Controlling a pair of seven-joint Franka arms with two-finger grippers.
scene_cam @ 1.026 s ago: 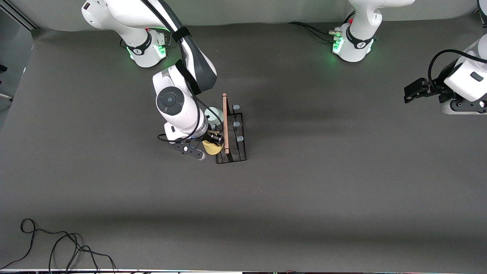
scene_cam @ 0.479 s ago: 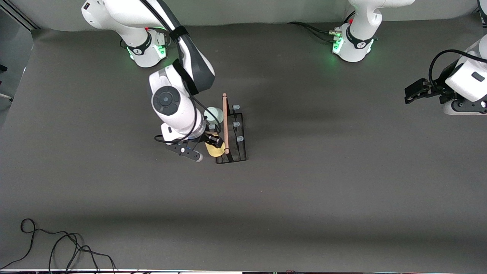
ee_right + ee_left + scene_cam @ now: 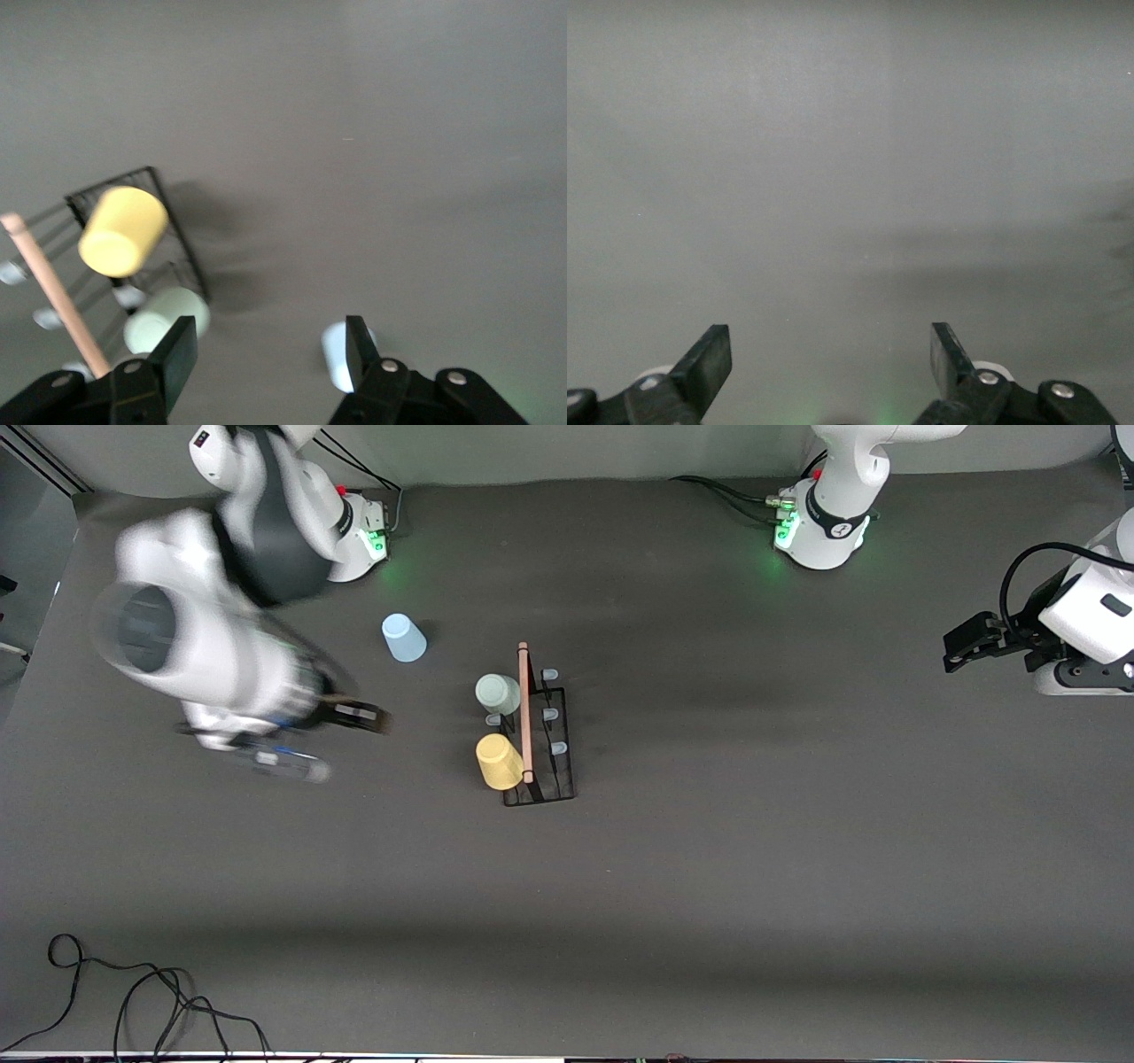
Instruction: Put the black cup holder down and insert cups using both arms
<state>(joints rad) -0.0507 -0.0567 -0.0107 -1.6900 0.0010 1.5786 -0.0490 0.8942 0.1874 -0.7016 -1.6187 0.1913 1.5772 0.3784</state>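
The black cup holder [image 3: 560, 778] stands mid-table with its wooden rod handle [image 3: 524, 708] on top. The yellow cup [image 3: 499, 761] and the mint green cup [image 3: 497, 692] sit on its prongs on the side toward the right arm's end. The light blue cup [image 3: 403, 638] stands upside down on the table, apart from the holder and farther from the front camera. My right gripper [image 3: 363, 717] is open and empty, away from the holder. The right wrist view shows the yellow cup [image 3: 122, 230], mint cup [image 3: 166, 319] and blue cup [image 3: 335, 350]. My left gripper [image 3: 961, 642] is open and empty, waiting at the left arm's end.
A black cable [image 3: 133, 992] lies looped on the table near the front corner at the right arm's end. The green-lit bases of the right arm [image 3: 354, 531] and left arm [image 3: 819, 522] stand along the table's back edge.
My right gripper has let go of the yellow cup, left on the holder's prong, and swung quickly away toward the right arm's end. The light blue cup has come into view. The left arm barely moved.
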